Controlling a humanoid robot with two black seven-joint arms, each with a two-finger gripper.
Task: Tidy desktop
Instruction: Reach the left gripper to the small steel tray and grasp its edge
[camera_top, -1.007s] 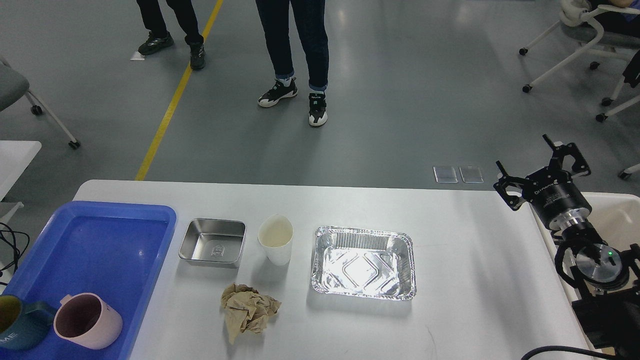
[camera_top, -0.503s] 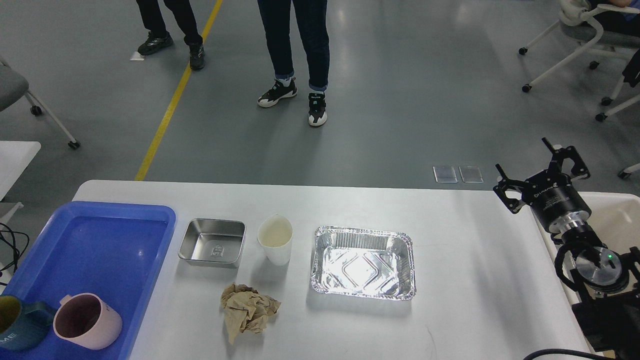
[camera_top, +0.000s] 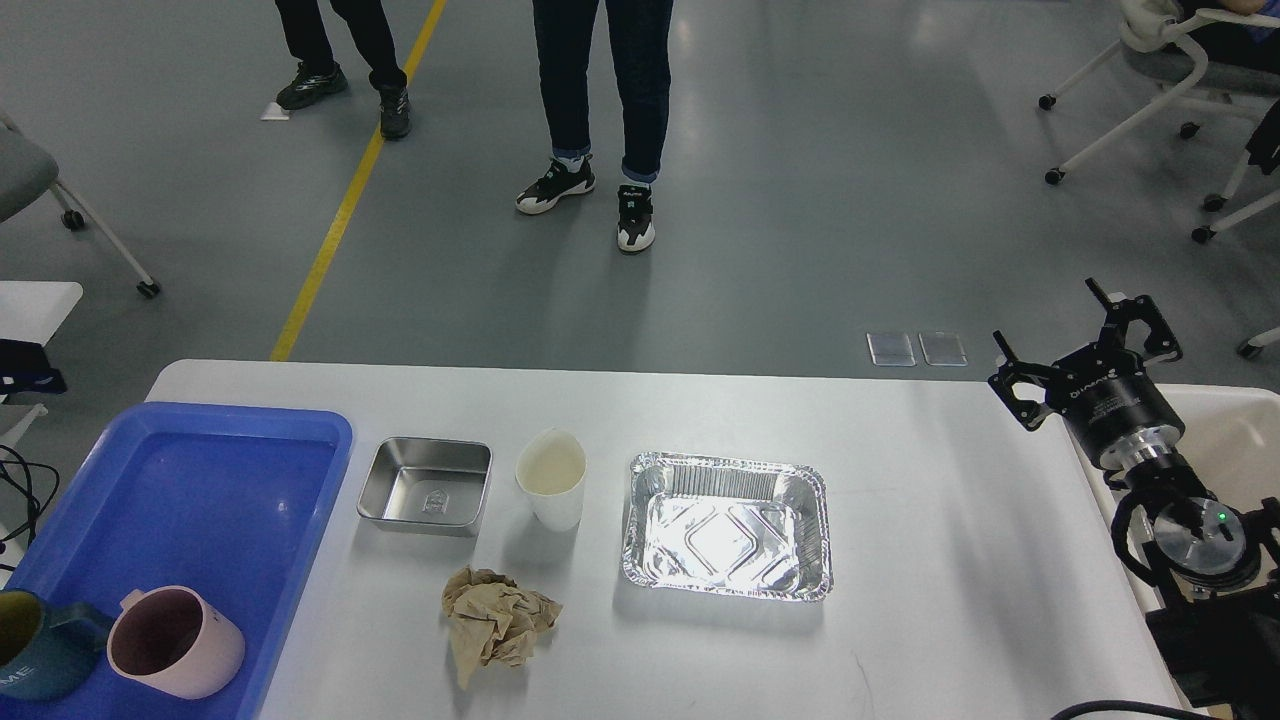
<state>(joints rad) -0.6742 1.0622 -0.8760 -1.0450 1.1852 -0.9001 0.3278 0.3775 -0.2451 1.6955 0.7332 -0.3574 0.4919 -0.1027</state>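
Note:
The white desktop (camera_top: 930, 560) fills the lower view. On it stand a steel box (camera_top: 426, 486), a white paper cup (camera_top: 551, 478), a foil tray (camera_top: 727, 525) and a crumpled brown paper (camera_top: 496, 622). A blue tray (camera_top: 190, 490) at the left holds a pink mug (camera_top: 176, 641) and a teal mug (camera_top: 35, 659). My right gripper (camera_top: 1060, 338) is open and empty, raised above the table's far right corner. My left gripper is just in view at the left edge.
A cream-white bin (camera_top: 1235, 440) stands beyond the table's right edge under my right arm. Two people's legs (camera_top: 600, 110) stand on the grey floor behind the table. Wheeled chairs (camera_top: 1150, 90) are at the far right.
My right gripper has barely moved. The person behind the table has shifted a little to the right. My left gripper has appeared at the left edge.

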